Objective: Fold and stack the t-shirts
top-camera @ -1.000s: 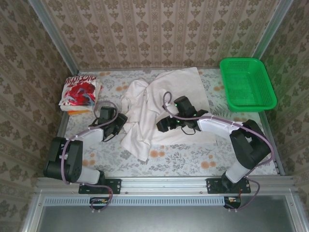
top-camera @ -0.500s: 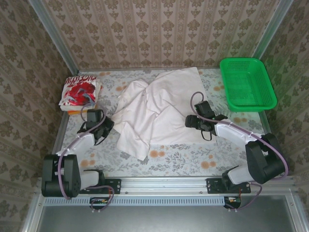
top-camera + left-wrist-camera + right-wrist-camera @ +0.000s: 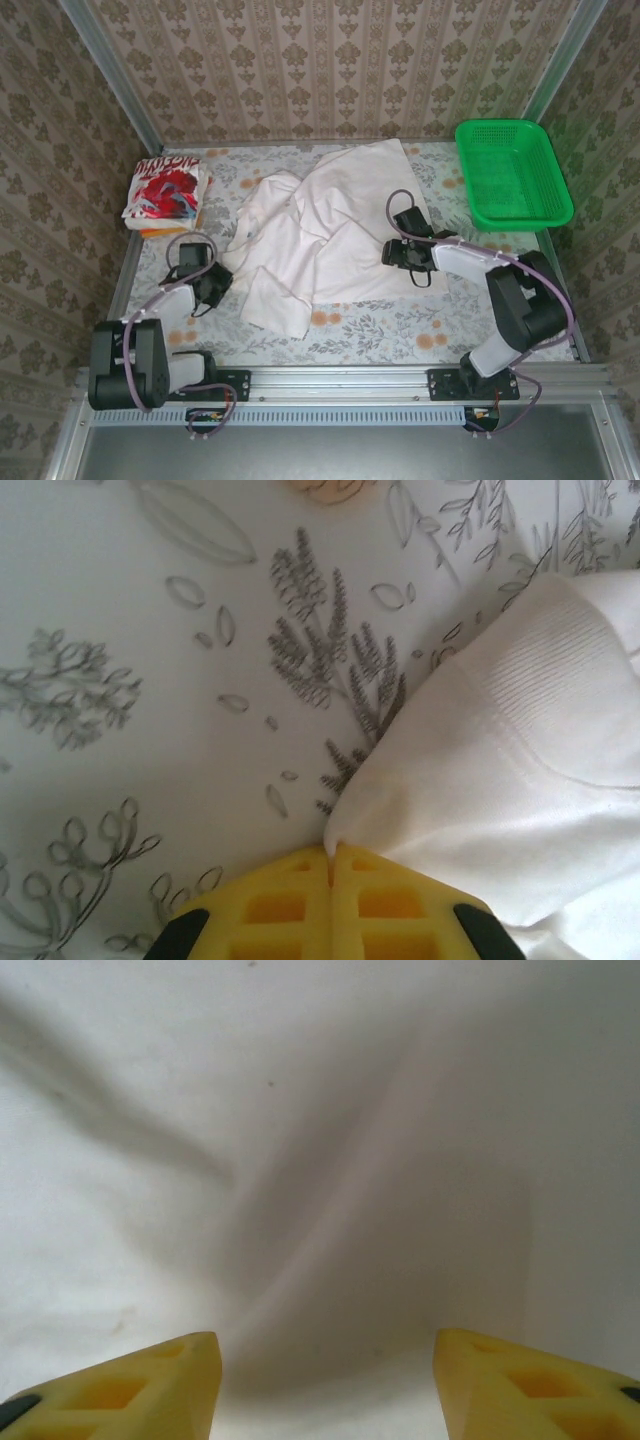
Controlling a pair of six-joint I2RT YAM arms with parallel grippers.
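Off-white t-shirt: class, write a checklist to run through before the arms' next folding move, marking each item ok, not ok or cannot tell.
1. Left gripper shut on the edge of the off-white t-shirt: ok.
2. Right gripper holding cloth: not ok; its fingers stand apart over the shirt.
3. Shirt lying flat: not ok; it is wrinkled and lapped over itself.
4. Printed t-shirt apart from the working shirt: ok, at the table's far left.
5. Green basket apart from the shirt: ok.
6. How deep the left pinch reaches: cannot tell.

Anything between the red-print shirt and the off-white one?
Top view: bare floral tablecloth lies between the red-print shirt and the off-white shirt.
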